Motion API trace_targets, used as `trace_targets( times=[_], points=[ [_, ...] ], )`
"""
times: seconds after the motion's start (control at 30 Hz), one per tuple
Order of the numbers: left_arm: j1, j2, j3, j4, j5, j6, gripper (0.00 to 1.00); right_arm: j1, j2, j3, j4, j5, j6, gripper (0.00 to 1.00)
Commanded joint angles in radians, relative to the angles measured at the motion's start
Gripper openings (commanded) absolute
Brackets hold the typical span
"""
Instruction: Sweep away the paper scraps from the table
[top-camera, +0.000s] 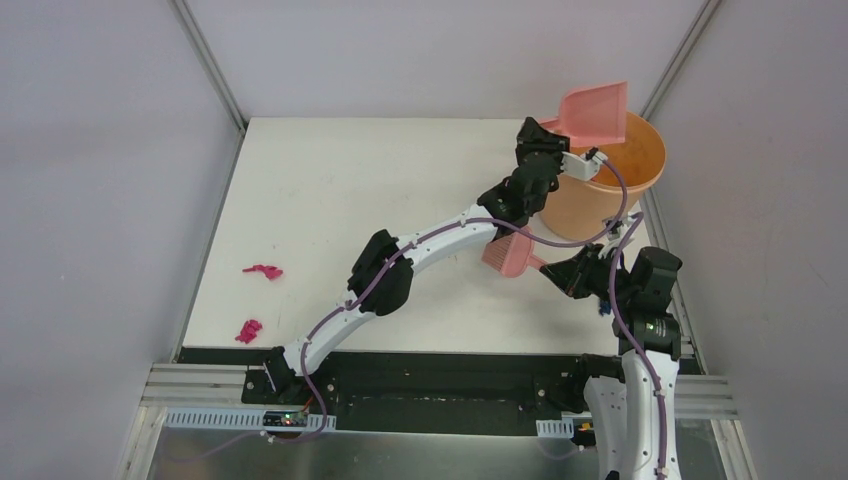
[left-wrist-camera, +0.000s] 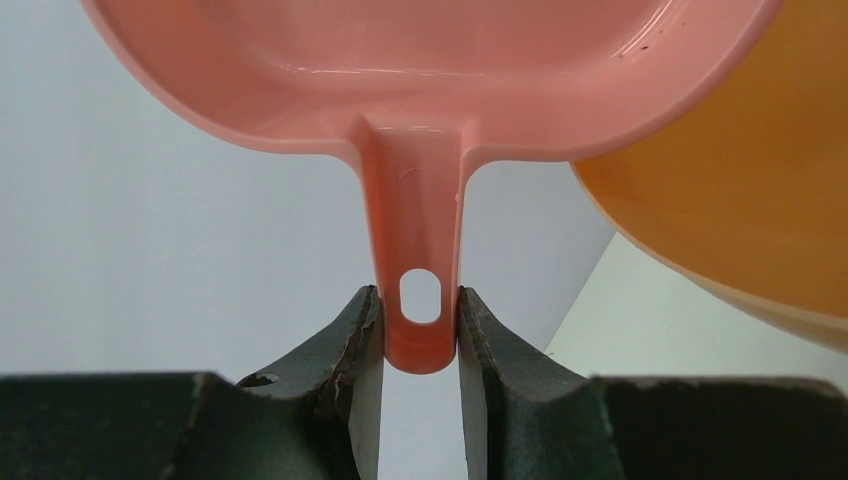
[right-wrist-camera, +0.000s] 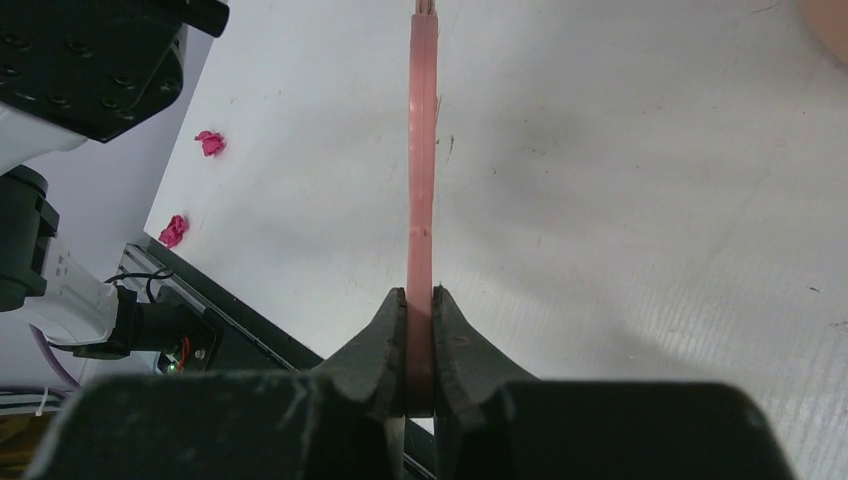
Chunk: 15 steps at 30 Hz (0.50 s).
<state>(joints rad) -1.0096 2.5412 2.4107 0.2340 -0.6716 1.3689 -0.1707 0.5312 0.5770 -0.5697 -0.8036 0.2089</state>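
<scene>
The left gripper (left-wrist-camera: 420, 305) clamps the dustpan (top-camera: 595, 112) above the bucket (top-camera: 640, 170), the right gripper (right-wrist-camera: 420, 300) clamps the brush (top-camera: 510, 255) — two pink paper scraps (top-camera: 262, 271), well left of the brush, lie unswept on the table (top-camera: 380, 180).

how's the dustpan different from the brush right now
The dustpan is in the left claw, raised over the orange bucket; the brush is in the right claw, low over the table. The dustpan is a broad scoop, the brush smaller. Both are pink, gripped by the handle.
</scene>
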Motion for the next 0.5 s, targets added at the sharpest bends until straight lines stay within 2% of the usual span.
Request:
trace_targets(
  times=[0.0,0.13,0.23,0.33,0.47],
  points=[
    [-0.027,-0.096,0.015,0.012,0.026,-0.026,0.0,-0.004,-0.009,0.007,0.059,-0.037,-0.003,0.0],
    [-0.027,-0.093,0.016,0.02,0.009,-0.029,0.0,-0.008,-0.012,0.007,0.057,-0.035,-0.003,0.0],
    [-0.027,-0.101,0.042,0.008,-0.015,-0.087,0.0,-0.01,-0.017,0.007,0.057,-0.034,-0.005,0.0],
    [-0.022,-0.128,0.16,-0.137,-0.089,-0.311,0.0,-0.013,-0.025,0.007,0.057,-0.035,-0.005,0.0],
    [-0.017,-0.22,0.161,-0.26,-0.073,-0.494,0.0,-0.016,-0.036,0.007,0.056,-0.035,-0.007,0.0]
  ],
)
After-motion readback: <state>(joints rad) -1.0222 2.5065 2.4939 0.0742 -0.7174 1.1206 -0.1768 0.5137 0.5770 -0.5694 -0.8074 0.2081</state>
